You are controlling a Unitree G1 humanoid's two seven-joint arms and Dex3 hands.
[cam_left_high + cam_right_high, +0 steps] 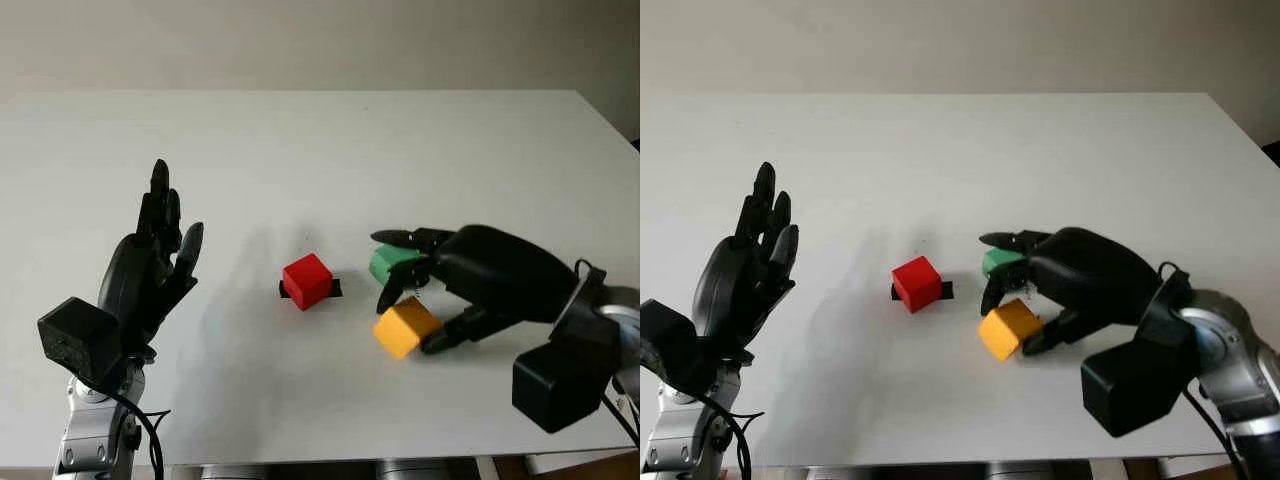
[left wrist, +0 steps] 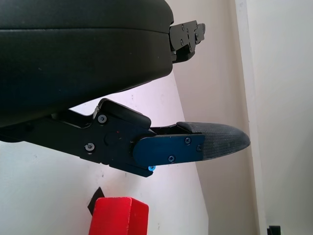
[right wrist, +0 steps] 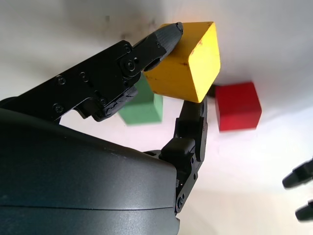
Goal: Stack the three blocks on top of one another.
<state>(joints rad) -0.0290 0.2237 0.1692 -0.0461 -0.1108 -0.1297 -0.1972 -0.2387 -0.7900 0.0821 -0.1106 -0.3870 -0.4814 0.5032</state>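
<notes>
right hand [image 1: 425,310] around yellow block [image 1: 405,326]

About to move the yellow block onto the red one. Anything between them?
Nothing visible. The right hand grips the yellow block; bare table separates it from the red block. The green block sits behind, off that line.

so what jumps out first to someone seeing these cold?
The right robot hand, at the table's near right, pinching a tilted yellow block between its fingers, with a green block just behind under its fingers. Then the red block alone at the centre on a small black mark, and the left robot hand raised, open, at the near left.
</notes>
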